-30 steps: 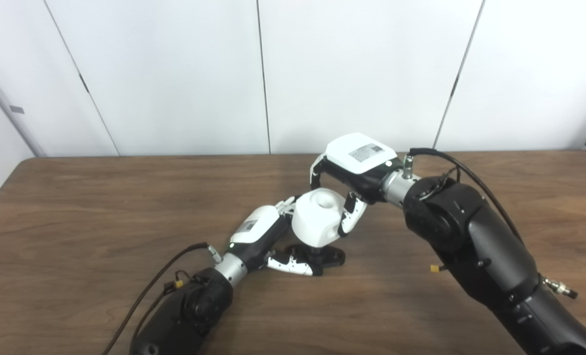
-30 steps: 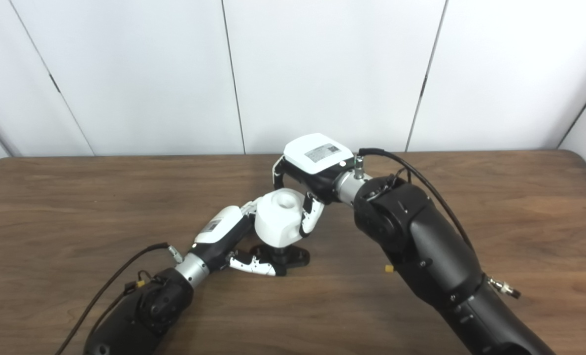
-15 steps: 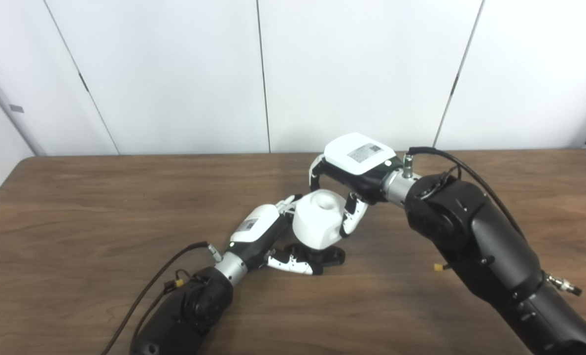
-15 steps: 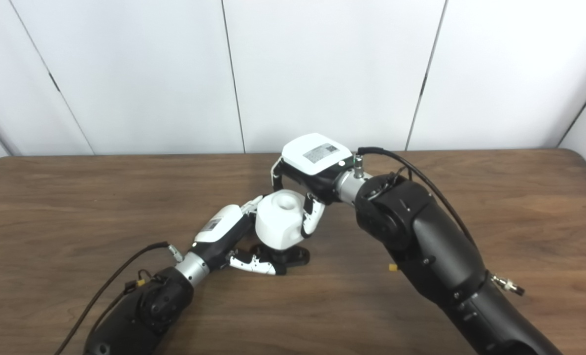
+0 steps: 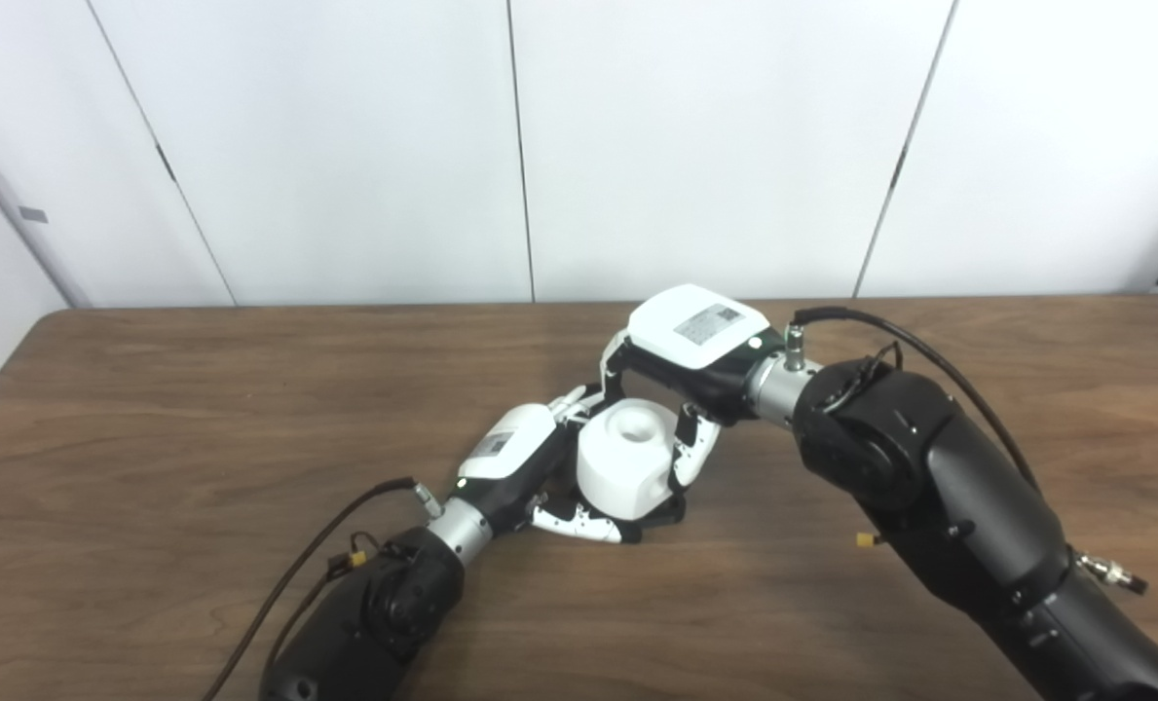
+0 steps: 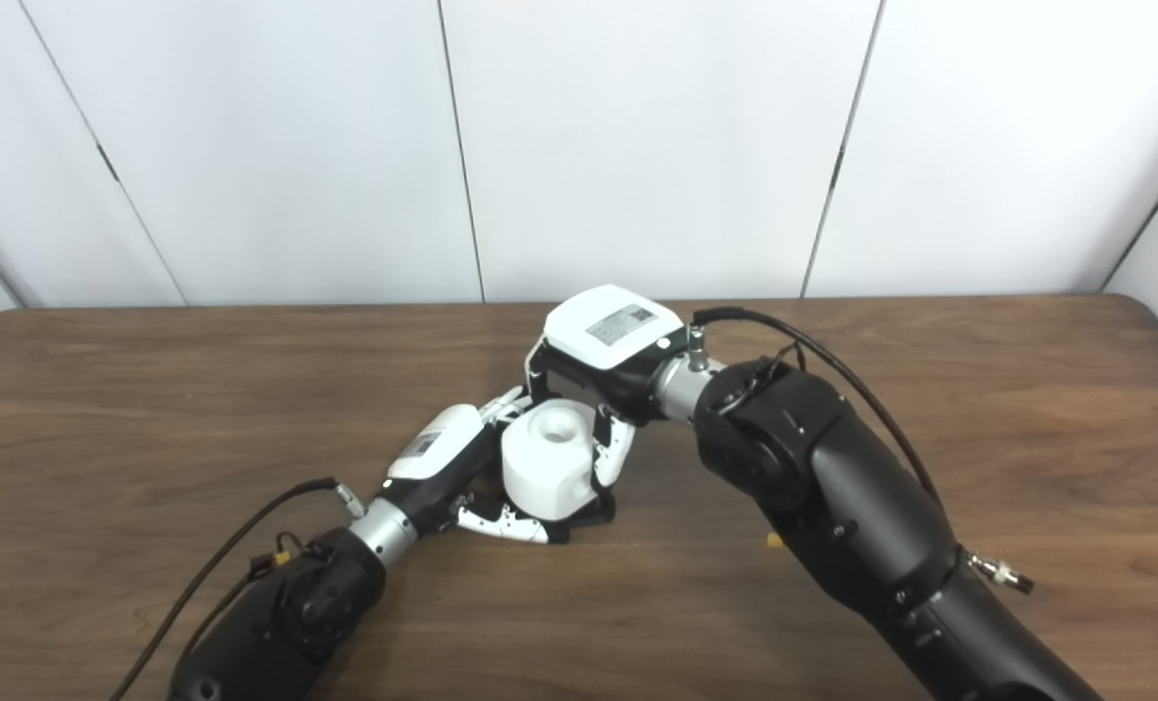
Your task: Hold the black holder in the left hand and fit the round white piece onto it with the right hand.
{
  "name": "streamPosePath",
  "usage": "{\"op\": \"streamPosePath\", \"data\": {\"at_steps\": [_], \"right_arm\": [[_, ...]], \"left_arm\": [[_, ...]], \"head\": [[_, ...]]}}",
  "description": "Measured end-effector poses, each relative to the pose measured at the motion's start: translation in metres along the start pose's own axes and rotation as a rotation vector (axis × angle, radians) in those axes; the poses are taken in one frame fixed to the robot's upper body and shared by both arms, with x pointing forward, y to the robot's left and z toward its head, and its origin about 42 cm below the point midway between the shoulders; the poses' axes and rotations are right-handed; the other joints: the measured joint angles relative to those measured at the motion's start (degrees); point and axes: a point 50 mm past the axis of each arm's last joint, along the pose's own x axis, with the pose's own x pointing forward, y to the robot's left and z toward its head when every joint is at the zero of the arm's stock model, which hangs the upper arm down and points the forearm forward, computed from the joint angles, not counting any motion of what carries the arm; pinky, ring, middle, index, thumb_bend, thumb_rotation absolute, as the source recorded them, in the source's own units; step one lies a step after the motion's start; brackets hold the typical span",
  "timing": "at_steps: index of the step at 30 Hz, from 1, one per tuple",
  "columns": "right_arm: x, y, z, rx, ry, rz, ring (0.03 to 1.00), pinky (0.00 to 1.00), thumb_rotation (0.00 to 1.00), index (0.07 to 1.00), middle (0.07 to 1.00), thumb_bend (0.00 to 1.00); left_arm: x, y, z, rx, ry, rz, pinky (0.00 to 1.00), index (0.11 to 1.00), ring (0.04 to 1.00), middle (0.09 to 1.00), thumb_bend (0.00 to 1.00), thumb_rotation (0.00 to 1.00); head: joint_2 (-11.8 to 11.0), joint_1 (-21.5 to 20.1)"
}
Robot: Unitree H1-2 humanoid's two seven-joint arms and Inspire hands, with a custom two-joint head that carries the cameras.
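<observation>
Gripping from both sides, the right hand (image 5: pixel 681 375) holds the round white piece (image 5: pixel 627 469) with its fingers wrapped around the smooth sides. The piece looks hard, light and a bit slippery, so its sides seem the best place to hold. It sits low on the black holder (image 5: pixel 658 512), which rests on the table (image 5: pixel 150 409). The left hand (image 5: pixel 530 467) is closed on the holder. One white piece, one holder and two hands are seen.
</observation>
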Motion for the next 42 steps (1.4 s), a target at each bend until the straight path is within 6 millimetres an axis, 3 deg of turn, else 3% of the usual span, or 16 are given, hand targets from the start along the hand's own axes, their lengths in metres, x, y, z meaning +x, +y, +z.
{"op": "streamPosePath", "data": {"at_steps": [19,20,21,22,24,29,32,42], "right_arm": [[0.003,0.003,0.006,-0.004,-0.002,-0.002,0.822,0.82,0.15,0.489,0.795,0.53],[0.003,0.003,0.005,-0.004,-0.001,-0.002,0.816,0.8,0.17,0.585,0.808,0.69],[0.003,0.004,0.005,-0.003,-0.001,-0.002,0.815,0.79,0.18,0.668,0.823,0.78],[0.002,0.004,0.005,-0.001,0.0,-0.003,0.818,0.78,0.18,0.767,0.85,0.85],[0.001,0.007,0.004,0.003,0.004,0.001,0.829,0.77,0.18,0.844,0.877,0.9],[-0.001,0.016,0.004,0.02,0.006,0.015,0.852,0.76,0.16,0.886,0.899,0.9],[0.002,0.033,0.006,0.047,0.007,0.057,0.846,0.76,0.15,0.893,0.896,0.89],[0.002,0.032,0.007,0.051,0.007,0.048,0.816,0.75,0.13,0.898,0.883,0.89]], "left_arm": [[-0.001,-0.001,0.001,-0.005,0.009,0.005,0.97,0.483,1.0,0.956,0.52,0.06],[-0.001,-0.001,0.001,-0.006,0.01,0.005,0.96,0.483,1.0,0.956,0.52,0.06],[-0.001,-0.001,0.001,-0.006,0.01,0.005,0.96,0.483,1.0,0.955,0.52,0.06],[-0.001,-0.001,0.001,-0.006,0.01,0.005,0.96,0.482,1.0,0.957,0.52,0.06],[-0.001,-0.001,0.001,-0.006,0.01,0.005,0.96,0.482,1.0,0.958,0.52,0.06],[-0.001,-0.001,0.001,-0.008,0.011,0.004,0.97,0.483,1.0,0.956,0.52,0.06],[0.0,-0.002,0.003,-0.01,0.007,0.002,0.97,0.483,1.0,0.956,0.52,0.06],[0.0,-0.001,0.003,-0.009,0.006,0.005,0.96,0.482,1.0,0.949,0.52,0.06]], "head": [[0.5,0.3],[0.5,0.3],[0.4,0.2],[0.3,0.2],[0.5,0.0],[0.7,-0.8],[0.6,-0.8],[0.9,-0.4]]}}
